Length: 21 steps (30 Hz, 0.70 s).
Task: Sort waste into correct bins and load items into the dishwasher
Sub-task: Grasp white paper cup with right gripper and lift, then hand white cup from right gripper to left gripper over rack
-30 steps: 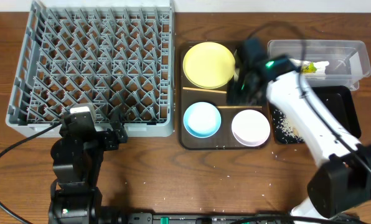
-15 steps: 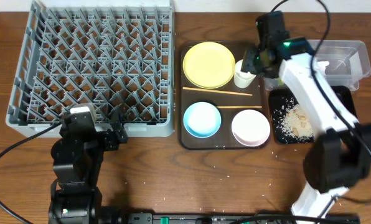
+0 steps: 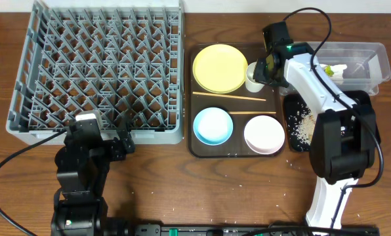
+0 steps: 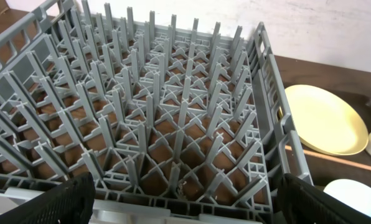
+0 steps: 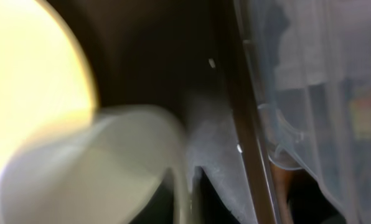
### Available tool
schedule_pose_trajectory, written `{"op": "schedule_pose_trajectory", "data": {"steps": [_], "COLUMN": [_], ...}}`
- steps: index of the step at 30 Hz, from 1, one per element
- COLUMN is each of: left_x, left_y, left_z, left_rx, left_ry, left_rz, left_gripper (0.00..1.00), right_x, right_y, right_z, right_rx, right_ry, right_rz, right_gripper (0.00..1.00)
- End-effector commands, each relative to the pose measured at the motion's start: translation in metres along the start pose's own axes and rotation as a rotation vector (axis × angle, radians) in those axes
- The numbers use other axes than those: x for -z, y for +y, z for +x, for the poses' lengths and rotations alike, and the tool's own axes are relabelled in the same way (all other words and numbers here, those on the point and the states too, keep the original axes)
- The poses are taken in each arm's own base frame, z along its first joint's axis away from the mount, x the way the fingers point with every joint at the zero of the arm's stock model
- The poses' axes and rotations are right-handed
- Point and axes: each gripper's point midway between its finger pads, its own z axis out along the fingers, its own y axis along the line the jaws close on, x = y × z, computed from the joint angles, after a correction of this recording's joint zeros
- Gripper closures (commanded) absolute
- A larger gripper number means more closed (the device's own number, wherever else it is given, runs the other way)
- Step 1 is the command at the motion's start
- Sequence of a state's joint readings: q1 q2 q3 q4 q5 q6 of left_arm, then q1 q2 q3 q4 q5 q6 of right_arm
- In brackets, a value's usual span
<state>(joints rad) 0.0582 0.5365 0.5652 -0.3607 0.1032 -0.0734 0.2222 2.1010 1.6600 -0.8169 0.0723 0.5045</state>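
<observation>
The right end effector (image 3: 267,64) is at the small white cup (image 3: 253,78), which is on the brown tray (image 3: 237,106) just beside the yellow plate (image 3: 220,67). Its wrist view is blurred, so I cannot tell if it grips the cup. The left end effector (image 4: 185,204) is wide open and empty, near the grey dish rack (image 4: 173,112).

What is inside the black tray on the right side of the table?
Beige rice-like crumbs lie scattered in the left part of the black tray. The right arm stretches over the rest, so whatever lies beneath it cannot be seen.
</observation>
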Motion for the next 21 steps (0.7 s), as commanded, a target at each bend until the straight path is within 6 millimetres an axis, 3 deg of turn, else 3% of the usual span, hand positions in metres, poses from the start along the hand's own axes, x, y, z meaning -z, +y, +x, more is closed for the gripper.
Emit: {"op": "schedule_pose_trajectory", "data": {"steps": [1,5,8,11,14,17,21], "left_x": [0.003,0.004,0.0,-0.008,-0.014,-0.018,-0.032], "left_y": [-0.002,-0.005,-0.022,-0.054,-0.09,-0.12,-0.134], "left_z": [-0.009,-0.016,-0.02,-0.021,-0.018,-0.013,-0.007], "left_rx": [-0.009,0.068,0.14,0.269,0.398,0.491,0.682], "left_ry": [-0.022,-0.017,0.042,0.148,0.279,0.41,0.56], "left_rz": [0.009,0.02,0.107,0.274,0.48,0.689,0.773], "left_gripper": [0.05,0.05,0.05,0.05,0.05,0.05,0.05], "right_x": [-0.007,0.019,0.062,0.115,0.15,0.165,0.163], "right_y": [-0.002,0.011,0.023,0.031,0.038,0.053,0.08], "right_z": [0.0,-0.01,-0.023,-0.038,-0.048,-0.048,-0.033], "right_rx": [-0.017,0.005,0.026,0.034,0.032,0.048,0.11], "right_ry": [0.012,0.004,-0.004,-0.037,-0.07,-0.051,0.026], "right_rz": [0.005,-0.074,-0.176,-0.313,-0.453,-0.599,-0.793], "right_gripper": [0.99,0.99,0.99,0.99,0.99,0.99,0.99]}}
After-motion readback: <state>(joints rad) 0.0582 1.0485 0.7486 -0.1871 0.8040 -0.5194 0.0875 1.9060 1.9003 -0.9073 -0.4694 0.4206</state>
